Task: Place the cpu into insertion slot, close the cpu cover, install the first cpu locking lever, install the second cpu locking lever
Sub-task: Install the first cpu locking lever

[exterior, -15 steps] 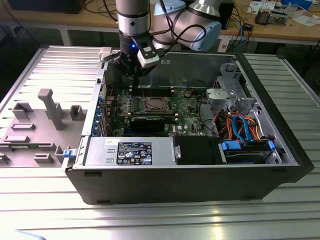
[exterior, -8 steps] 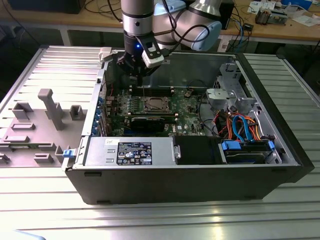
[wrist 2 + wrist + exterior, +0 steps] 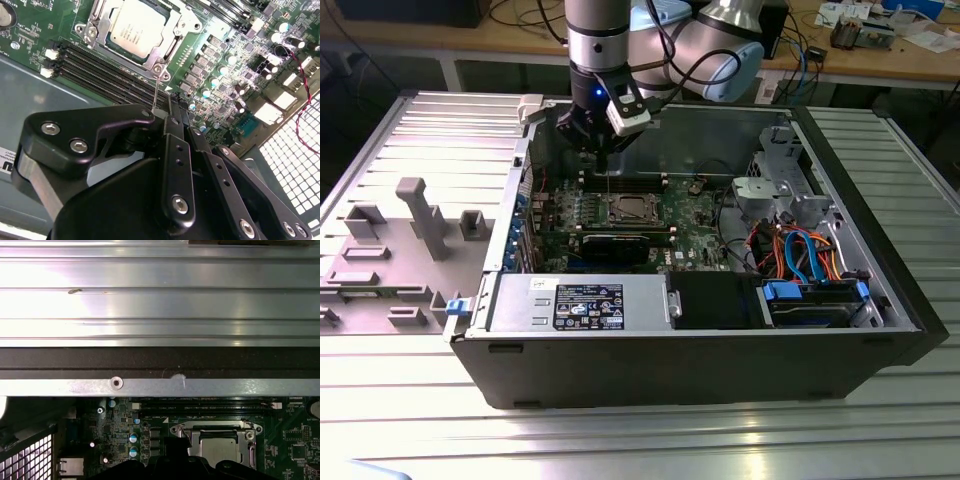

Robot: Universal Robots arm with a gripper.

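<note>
The cpu [image 3: 140, 27] lies flat in the insertion slot [image 3: 186, 20] on the green board, and its pin field is hidden beneath it. The silver cpu cover [image 3: 102, 24] is down over the chip's edges. A thin wire locking lever [image 3: 155, 92] stands up from the socket's corner and runs into my gripper [image 3: 165, 111], whose black fingers are shut on its upper end. In the exterior view the gripper [image 3: 603, 150] hangs just above the socket, with the lever [image 3: 608, 180] beneath it and the cpu [image 3: 625, 211] below. The first wrist view shows the cpu [image 3: 218, 449] under the cover [image 3: 215, 429].
The board sits inside an open black computer case [image 3: 880, 300]. Long black memory slots [image 3: 100, 70] run beside the socket. A graphics card [image 3: 615, 245], the power supply [image 3: 580, 300], a drive cage [image 3: 775, 190] and coloured cables [image 3: 800, 250] crowd the case. A grey fixture block [image 3: 420, 215] stands outside it.
</note>
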